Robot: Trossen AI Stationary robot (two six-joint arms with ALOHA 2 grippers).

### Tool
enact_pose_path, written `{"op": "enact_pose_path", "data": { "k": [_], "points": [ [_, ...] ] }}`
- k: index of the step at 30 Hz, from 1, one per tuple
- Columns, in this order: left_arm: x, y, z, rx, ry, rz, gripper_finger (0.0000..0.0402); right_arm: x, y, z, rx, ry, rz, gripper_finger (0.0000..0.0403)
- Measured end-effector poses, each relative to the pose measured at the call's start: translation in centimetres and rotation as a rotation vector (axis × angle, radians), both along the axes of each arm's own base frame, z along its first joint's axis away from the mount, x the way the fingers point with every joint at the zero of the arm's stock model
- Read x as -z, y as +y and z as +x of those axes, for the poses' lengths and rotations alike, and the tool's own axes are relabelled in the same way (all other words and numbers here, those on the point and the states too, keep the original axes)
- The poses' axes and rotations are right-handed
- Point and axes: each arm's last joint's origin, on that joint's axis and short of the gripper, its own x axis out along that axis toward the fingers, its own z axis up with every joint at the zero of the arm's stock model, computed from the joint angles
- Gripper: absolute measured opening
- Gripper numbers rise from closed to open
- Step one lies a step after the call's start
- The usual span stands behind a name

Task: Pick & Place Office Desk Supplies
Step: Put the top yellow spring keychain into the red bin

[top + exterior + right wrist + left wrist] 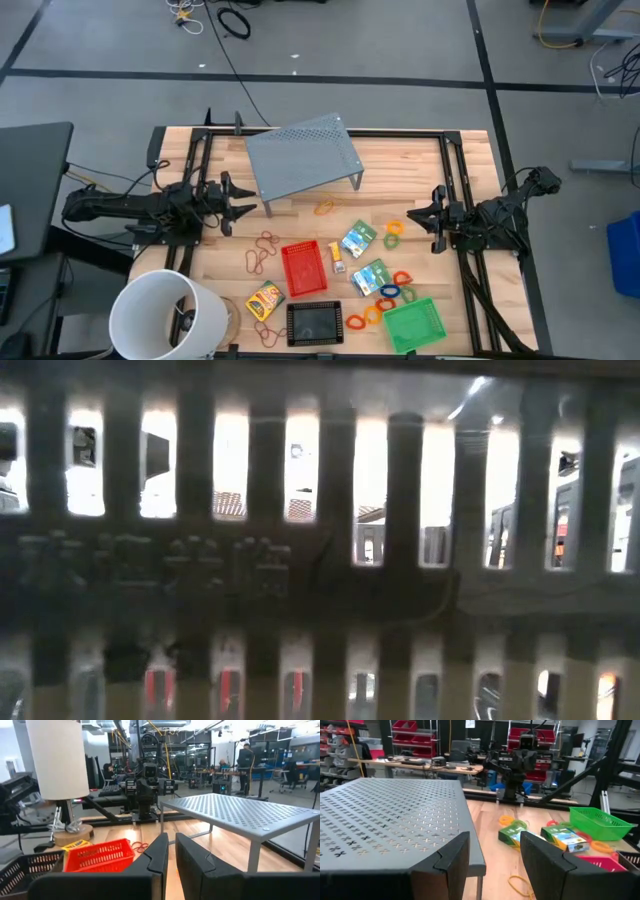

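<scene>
A light butcher-block wooden table point(225, 255) carried everything. A grey perforated metal riser point(300, 155) stood on its legs at the far middle, with a thin tan-orange rubber band point(324, 208) just beside its near edge. More such bands point(262, 252) lay left of a red mesh tray point(303, 268) at the centre. Nearer, a black mesh tray point(315, 322) sat beside a yellow-green crayon box point(265, 299). Two teal-green packets point(358, 240) lay right of the red tray, small coloured rings point(394, 292) scattered around them, and a green mesh tray point(413, 324) sat at the near right. A lamp with a big white shade point(168, 315) stood on the near left corner.
</scene>
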Motion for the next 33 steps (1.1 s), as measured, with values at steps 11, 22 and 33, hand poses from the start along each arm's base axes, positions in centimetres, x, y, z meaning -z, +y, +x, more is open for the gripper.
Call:
{"op": "enact_pose_path", "data": {
  "k": [11, 22, 33],
  "points": [
    [-0.4, 0.0, 0.0, -0.004, -0.042, -0.019, 0.0182, 0.1, -0.2, 0.0, 0.081, 0.019, -0.022, 0.0049],
    [-0.1, 0.0, 0.2, -0.007, 0.003, 0.062, 0.0203, 0.1, 0.0, 0.8, 0.156, 0.178, -0.076, 0.0211],
    [1.3, 0.2, 1.0, -0.081, 0.136, 0.015, 0.0271, -3.5, 0.4, 6.5, 0.159, 0.886, -0.093, 0.0210]
  ]
}}
